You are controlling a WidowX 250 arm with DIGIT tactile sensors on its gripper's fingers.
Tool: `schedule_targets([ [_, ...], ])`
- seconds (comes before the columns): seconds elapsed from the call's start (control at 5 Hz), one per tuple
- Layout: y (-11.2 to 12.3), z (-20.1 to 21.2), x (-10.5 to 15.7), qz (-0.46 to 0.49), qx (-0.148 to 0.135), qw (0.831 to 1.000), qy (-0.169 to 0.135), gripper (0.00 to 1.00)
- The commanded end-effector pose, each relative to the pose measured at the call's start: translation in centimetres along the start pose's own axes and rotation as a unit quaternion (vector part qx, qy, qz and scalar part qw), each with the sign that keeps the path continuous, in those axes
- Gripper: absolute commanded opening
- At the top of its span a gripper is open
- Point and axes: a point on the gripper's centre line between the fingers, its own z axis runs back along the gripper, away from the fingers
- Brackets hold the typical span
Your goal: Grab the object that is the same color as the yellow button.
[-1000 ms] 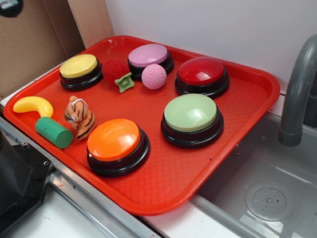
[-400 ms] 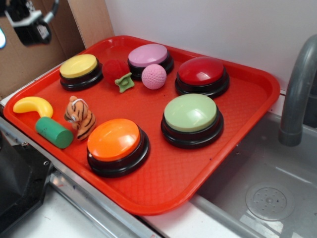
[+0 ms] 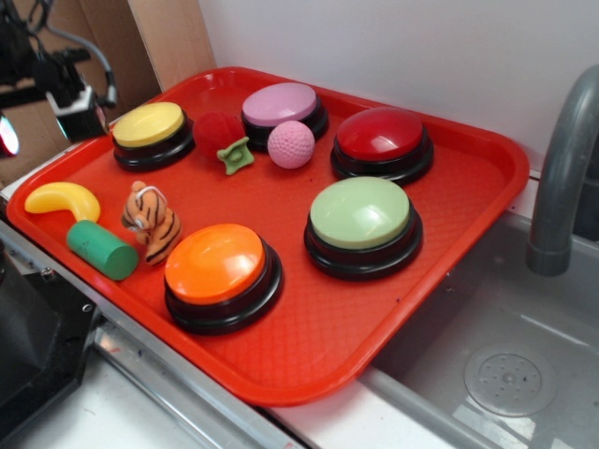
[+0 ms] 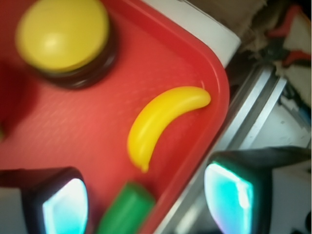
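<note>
While the gripper (image 4: 146, 200) is hanging with jaws spread — empty — the banana (image 4: 163, 122) is lying by the tray (image 4: 214, 78) edge.

The glossy yellow banana (image 3: 63, 199) lies flat, curved, near the tray's corner, apart from the domed yellow button (image 3: 150, 126).

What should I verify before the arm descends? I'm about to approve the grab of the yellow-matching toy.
1. Target found: the toy banana matches the yellow button in color: ok.
2. Banana unobstructed: it lies apart from the green cylinder and the tiger toy: ok.
3. End effector open, nothing between its fingers: ok.
4. End effector above the banana: in the wrist view the banana sits just ahead of the fingers: ok.
5. Room for the outer finger beside the tray rim: cannot tell.
</note>
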Motion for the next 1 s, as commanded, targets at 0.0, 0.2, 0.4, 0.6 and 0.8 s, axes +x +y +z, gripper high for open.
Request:
schedule_targets([
  [0.0,1.2,-3.9,1.0,0.033,-0.006,0.999,-0.017,1.00],
  [0.2,0.6,-5.6,1.0,0.024,-0.003,1.000,-0.009,1.00],
  [0.4,0.1,-6.6,0.7,0.008,-0.006,1.000,0.001,1.00],
  [0.6,-0.1,-6.9,0.5,-0.004,-0.010,1.000,0.000,1.00],
  [0.8,-0.4,-6.8,0.3,-0.013,-0.014,1.000,-0.008,0.39],
])
